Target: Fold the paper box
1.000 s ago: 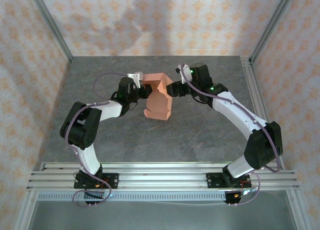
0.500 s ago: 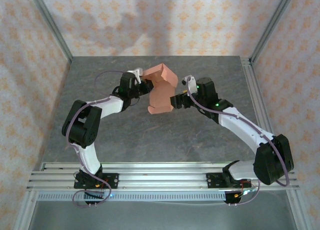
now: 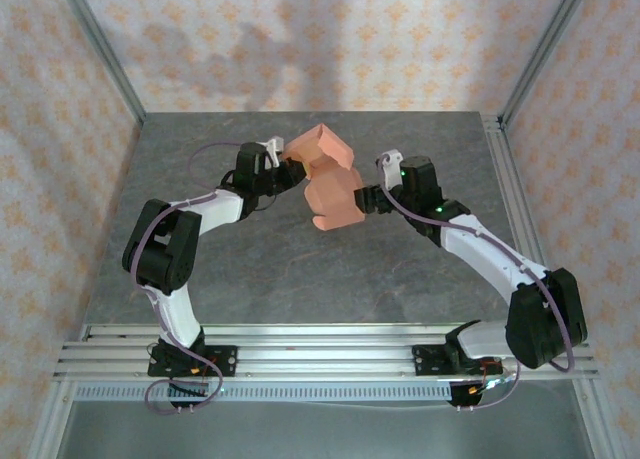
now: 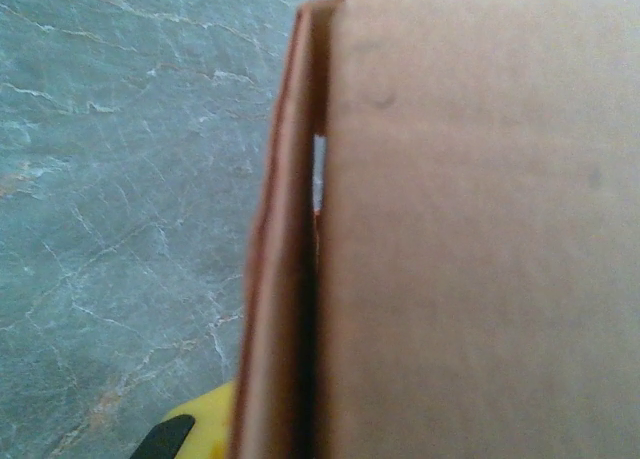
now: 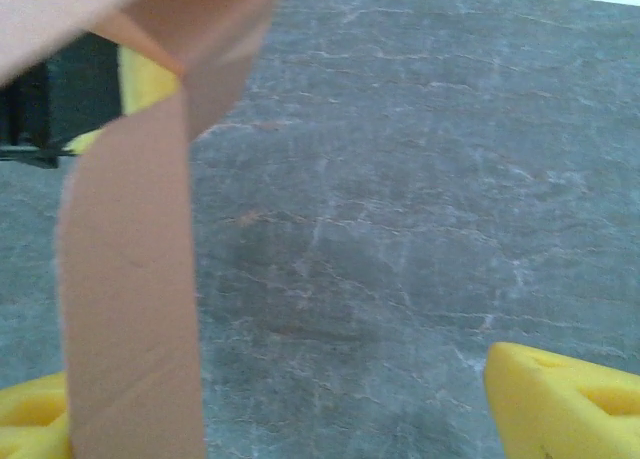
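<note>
my left gripper [image 3: 288, 169] is pinched tight on the upper left edge of the paper box [image 3: 330, 184]. it holds the half-shaped salmon cardboard over the back middle of the table [image 3: 250, 269]. my right gripper [image 3: 364, 200] sits just beside the box's right side, fingers spread wide and gripping nothing. in its wrist view a loose flap [image 5: 130, 279] hangs against one yellow pad [image 5: 30, 414], with bare table between the pads.

i judge the step in hand is to take that flap and crease it in. i should close squarely on it near its fold line while the left holds firm, so the thin board bends at the score and not mid-panel.

open tabletop lies all around. the corner post [image 3: 100, 47] and the near rail [image 3: 320, 344] are well apart from us, but my two wrists are near each other.
</note>
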`<state>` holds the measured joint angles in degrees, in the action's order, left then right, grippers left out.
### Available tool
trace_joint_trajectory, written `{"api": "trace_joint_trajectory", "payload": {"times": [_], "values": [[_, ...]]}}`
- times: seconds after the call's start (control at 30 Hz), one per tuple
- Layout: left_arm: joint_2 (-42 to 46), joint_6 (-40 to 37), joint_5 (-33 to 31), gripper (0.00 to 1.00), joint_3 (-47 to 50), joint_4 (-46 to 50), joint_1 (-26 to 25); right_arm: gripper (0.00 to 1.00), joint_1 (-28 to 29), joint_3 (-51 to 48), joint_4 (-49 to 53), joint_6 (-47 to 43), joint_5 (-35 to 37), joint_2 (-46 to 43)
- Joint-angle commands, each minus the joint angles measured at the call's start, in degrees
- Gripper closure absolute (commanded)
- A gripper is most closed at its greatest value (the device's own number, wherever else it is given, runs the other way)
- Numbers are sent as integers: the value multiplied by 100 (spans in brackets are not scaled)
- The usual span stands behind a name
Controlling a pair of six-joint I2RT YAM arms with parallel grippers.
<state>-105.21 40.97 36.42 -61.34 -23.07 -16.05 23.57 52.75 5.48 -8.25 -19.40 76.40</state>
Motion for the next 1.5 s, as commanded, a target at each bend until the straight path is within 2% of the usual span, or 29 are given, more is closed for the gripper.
{"api": "trace_joint_trajectory", "payload": {"times": [0.0,0.23,0.33,0.53,0.7,0.77,0.83,0.87,0.93,1.07,1.17,1.47], "values": [[149,79,402,100,-205,-60,59,19,-152,-52,-281,158,385,-39],[176,37,536,100,-221,1,51,20,-248,157,-169,267,422,57],[227,-44,335,100,-194,133,59,20,-257,112,-152,127,-77,-226],[183,-88,146,100,-269,345,58,18,-240,50,148,-206,-1525,-990],[132,-150,158,100,-308,378,58,18,-197,252,151,8,-2263,-1456],[122,-181,218,100,-332,393,59,19,-187,421,1,400,-2150,-1510],[113,-203,297,100,-340,374,54,22,-190,727,30,845,-1559,-1379],[117,-217,319,100,-336,365,56,24,-193,945,210,971,-1235,-1250],[136,-253,347,100,-326,366,58,28,-195,1336,566,923,-1032,-951],[207,-307,405,100,-304,398,58,37,-192,2001,990,826,-1032,-246],[263,-351,418,100,-267,410,57,41,-187,2454,1233,682,-1322,243],[270,-344,427,100,-227,391,58,56,216,3112,1664,-108,-1606,1106]]}}
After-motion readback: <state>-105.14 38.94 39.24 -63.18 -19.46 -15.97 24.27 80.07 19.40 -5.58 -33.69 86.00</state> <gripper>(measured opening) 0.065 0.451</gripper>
